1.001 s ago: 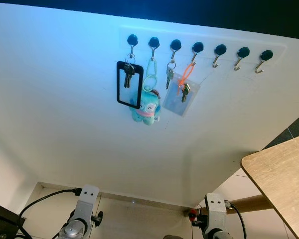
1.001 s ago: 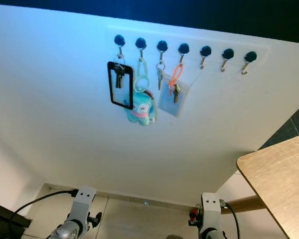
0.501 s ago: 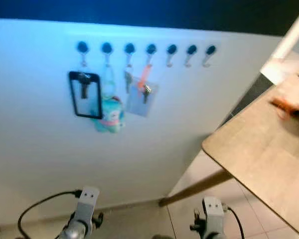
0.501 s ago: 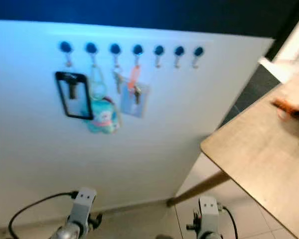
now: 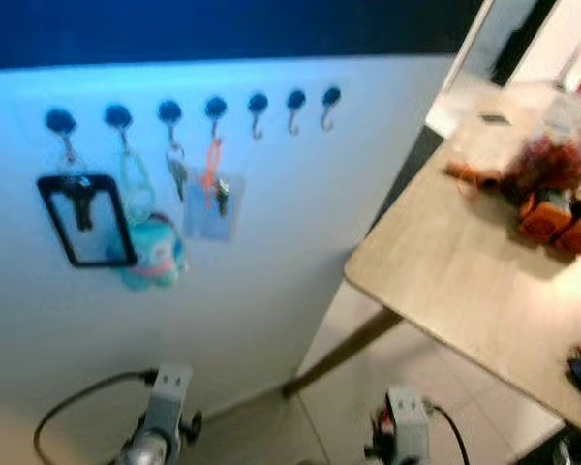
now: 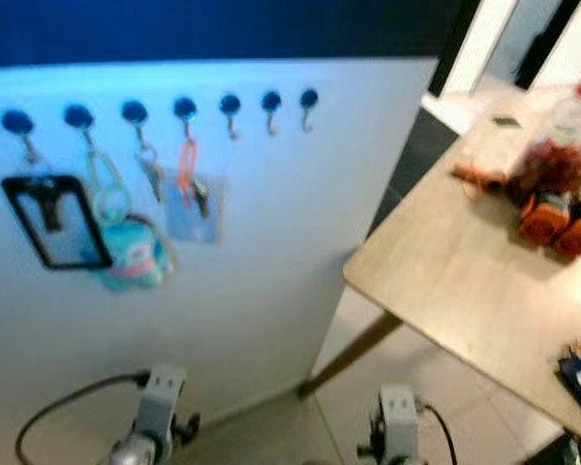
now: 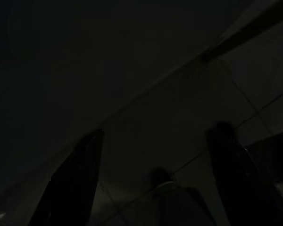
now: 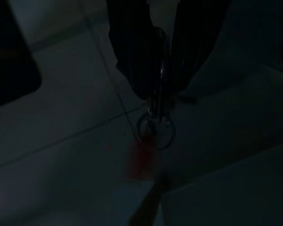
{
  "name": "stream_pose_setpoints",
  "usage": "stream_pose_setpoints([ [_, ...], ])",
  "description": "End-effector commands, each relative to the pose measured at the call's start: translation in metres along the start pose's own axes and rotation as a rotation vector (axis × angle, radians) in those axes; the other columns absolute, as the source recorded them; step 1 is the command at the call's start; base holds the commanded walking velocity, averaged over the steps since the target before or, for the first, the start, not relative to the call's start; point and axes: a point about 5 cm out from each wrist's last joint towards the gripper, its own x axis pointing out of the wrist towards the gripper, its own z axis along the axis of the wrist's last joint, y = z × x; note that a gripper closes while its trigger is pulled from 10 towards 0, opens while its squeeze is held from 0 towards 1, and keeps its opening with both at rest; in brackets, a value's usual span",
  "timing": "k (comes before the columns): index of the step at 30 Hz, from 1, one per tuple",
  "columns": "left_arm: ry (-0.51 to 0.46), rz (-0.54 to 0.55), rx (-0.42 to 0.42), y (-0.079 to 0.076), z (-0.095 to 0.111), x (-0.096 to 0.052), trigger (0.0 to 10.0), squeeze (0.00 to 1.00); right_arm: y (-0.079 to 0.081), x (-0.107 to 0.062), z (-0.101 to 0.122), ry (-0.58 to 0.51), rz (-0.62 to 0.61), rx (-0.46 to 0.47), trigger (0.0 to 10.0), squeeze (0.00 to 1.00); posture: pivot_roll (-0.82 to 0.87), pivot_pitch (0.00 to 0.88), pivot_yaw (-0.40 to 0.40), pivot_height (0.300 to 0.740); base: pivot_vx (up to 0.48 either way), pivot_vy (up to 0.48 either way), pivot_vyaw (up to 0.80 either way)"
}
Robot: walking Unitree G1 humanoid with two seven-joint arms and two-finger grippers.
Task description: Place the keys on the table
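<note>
Closest to me, low at six o'clock in the head views, both wrists hang over the tiled floor (image 5: 436, 387). The left gripper (image 7: 155, 183) idles in the dark, its two black fingers spread wide with nothing between them. The right gripper (image 8: 162, 89) has its fingers pinched narrow on the keys (image 8: 155, 123): a thin metal ring and something dangling under the fingertips, above the tiles. The view is too dim for me to count keys or read their shape.

I judge this bunch light, hard and a bit slick, free to swing on its ring, so a nip at the ring or the key heads is the sensible hold. It should clatter but not break when I let it go. I'd release low to stop it skating.

Out at two to three o'clock runs the wooden table (image 5: 445, 271), its near corner bare and a slanted leg beneath; farther along sit orange containers (image 5: 552, 218) and a clear jar (image 5: 562, 136), blurred.

Farthest, at ten o'clock, the white panel (image 5: 261, 281) carries a row of dark hooks (image 5: 258, 103) with a black card holder (image 5: 85, 218), a teal plush charm (image 5: 153, 262) and an orange lanyard (image 5: 211, 172) hanging.
</note>
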Motion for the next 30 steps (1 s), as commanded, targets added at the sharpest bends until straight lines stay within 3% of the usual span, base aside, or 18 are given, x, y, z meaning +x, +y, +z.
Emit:
stream_pose_setpoints([
  [1,-0.021,-0.013,0.002,-0.0024,0.0045,0.0011,10.0,0.0,-0.0055,-0.0012,-0.0011,0.006,-0.012,-0.014,10.0,0.0,0.05,0.022,-0.069,0.74,0.0,0.0,-0.8],
  [30,-0.029,0.006,-0.041,0.0036,0.0064,0.0011,10.0,0.0,-0.0115,-0.0022,-0.0028,0.036,0.0,-0.062,10.0,0.0,0.06,0.039,-0.067,0.74,0.0,0.0,-0.79],
])
